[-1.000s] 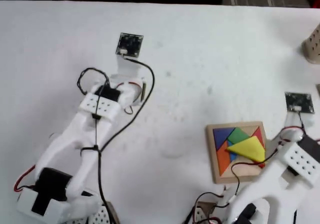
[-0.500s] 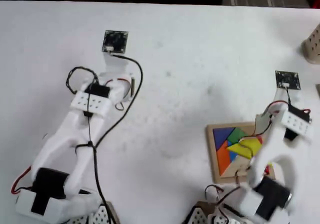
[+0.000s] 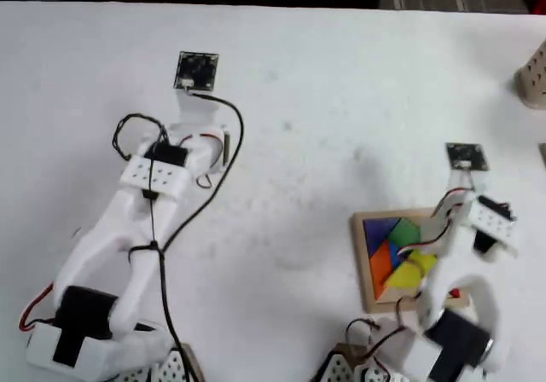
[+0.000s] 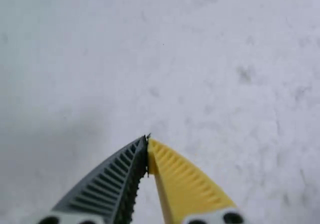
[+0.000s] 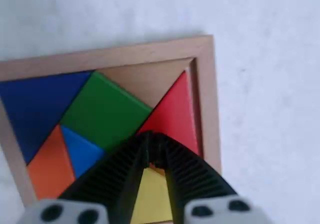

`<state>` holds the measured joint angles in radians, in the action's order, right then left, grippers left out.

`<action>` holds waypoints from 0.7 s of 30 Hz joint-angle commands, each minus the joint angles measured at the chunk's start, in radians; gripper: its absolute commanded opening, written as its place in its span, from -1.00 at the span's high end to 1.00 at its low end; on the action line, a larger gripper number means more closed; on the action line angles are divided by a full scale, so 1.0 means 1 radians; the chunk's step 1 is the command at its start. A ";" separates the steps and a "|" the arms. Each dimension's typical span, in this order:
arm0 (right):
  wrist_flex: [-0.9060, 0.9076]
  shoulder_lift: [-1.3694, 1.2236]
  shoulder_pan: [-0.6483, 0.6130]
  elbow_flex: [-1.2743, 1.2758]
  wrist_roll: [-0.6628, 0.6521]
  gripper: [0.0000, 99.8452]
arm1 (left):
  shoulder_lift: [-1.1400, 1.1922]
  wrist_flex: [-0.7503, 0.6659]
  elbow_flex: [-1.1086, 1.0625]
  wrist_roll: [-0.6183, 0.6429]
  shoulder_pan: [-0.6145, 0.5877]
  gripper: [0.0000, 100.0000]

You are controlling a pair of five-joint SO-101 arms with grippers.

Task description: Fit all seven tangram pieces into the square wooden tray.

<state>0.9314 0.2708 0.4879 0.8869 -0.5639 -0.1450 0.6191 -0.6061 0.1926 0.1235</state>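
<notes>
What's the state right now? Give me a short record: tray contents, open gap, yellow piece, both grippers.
tray: square wooden tray, under the right arm
in tray: large blue piece, green piece, red piece, orange piece, small blue piece
gap: bare triangular patch between green and red
right: right gripper shut, over tray
yellow: yellow piece below its tips; seated or not, cannot tell
left: left gripper shut, over bare table

White table (image 3: 341,75): wooden tray (image 3: 360,263) (right side), perhaps perforated holder (image 3: 533,79).

white arms (image 3: 102,245), black cables (image 3: 242,139), ribbed fingers (image 4: 182,184)
</notes>
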 commanded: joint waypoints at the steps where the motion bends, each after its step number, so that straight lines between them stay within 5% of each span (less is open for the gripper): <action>1: 0.018 0.196 -0.045 0.110 -0.011 0.97 | -0.044 -0.025 0.006 0.005 -0.012 0.96; 21: 0.137 0.418 0.153 0.224 -0.123 0.97 | 0.021 -0.023 0.037 0.005 -0.013 0.96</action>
<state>1.0449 0.6621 0.6061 1.1554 -0.6498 -0.1327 0.6191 -0.6061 0.1926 0.1235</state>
